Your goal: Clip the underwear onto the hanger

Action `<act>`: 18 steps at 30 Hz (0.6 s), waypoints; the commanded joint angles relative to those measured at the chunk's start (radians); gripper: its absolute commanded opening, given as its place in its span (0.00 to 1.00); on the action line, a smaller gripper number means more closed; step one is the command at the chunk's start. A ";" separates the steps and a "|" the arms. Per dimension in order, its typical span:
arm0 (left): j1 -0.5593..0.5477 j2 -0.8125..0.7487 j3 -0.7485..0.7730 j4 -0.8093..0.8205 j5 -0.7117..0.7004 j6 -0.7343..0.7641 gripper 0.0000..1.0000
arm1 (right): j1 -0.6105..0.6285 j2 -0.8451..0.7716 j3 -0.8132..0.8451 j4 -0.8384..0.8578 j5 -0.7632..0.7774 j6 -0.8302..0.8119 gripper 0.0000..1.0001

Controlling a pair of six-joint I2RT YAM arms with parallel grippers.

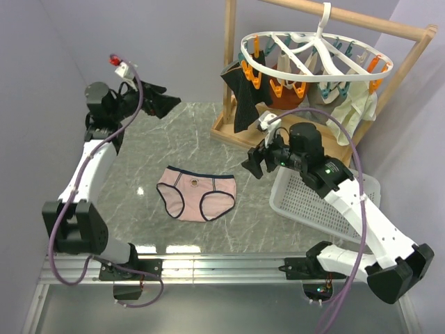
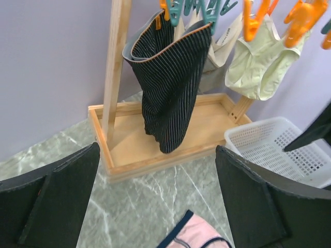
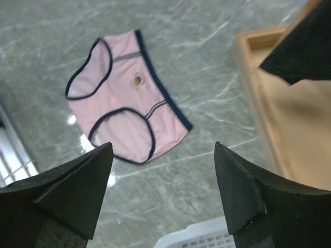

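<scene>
Since your left hand (image 1: 167, 103) and right hand (image 1: 252, 165) gape wide and empty, a shallow pinch on the flat underwear (image 1: 197, 193), eight o'clock of the right, could slip.

Pale lilac walls (image 1: 174, 42); grey-green marble tabletop (image 1: 181, 132); wooden rack frame (image 1: 229, 49).

Grey marble table (image 1: 132, 160). Pink underwear (image 1: 197, 193) flat, left of right gripper (image 1: 254, 165). Wooden rack base (image 1: 226, 131) beyond, white basket (image 1: 313, 202) right.
</scene>
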 commanded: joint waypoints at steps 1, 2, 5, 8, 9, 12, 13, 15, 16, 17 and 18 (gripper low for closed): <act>-0.053 0.078 0.070 0.059 0.030 -0.043 0.99 | -0.001 -0.071 0.030 0.124 0.107 0.071 0.88; -0.091 0.063 0.058 0.092 0.006 -0.017 0.99 | -0.001 -0.100 0.033 0.176 0.168 0.106 0.94; -0.187 0.050 0.041 0.126 -0.063 0.119 0.99 | -0.001 -0.146 0.058 0.230 0.228 0.192 1.00; -0.264 0.079 0.036 0.181 -0.089 0.133 0.97 | 0.001 -0.166 0.096 0.220 0.215 0.211 0.99; -0.284 0.085 0.020 0.254 -0.105 0.127 0.96 | -0.001 -0.166 0.114 0.223 0.231 0.221 0.97; -0.369 0.122 -0.003 0.394 -0.200 0.077 0.93 | -0.002 -0.160 0.137 0.259 0.285 0.295 0.94; -0.404 0.159 0.009 0.483 -0.209 0.058 0.90 | -0.002 -0.154 0.140 0.273 0.287 0.313 0.94; -0.431 0.203 0.033 0.565 -0.221 0.029 0.88 | -0.002 -0.148 0.153 0.313 0.276 0.327 0.91; -0.453 0.226 0.062 0.615 -0.232 -0.006 0.87 | -0.002 -0.139 0.165 0.325 0.268 0.341 0.90; -0.461 0.280 0.088 0.667 -0.243 -0.029 0.85 | -0.001 -0.131 0.174 0.338 0.262 0.350 0.89; -0.468 0.308 0.119 0.677 -0.249 -0.051 0.84 | -0.001 -0.122 0.186 0.336 0.256 0.353 0.88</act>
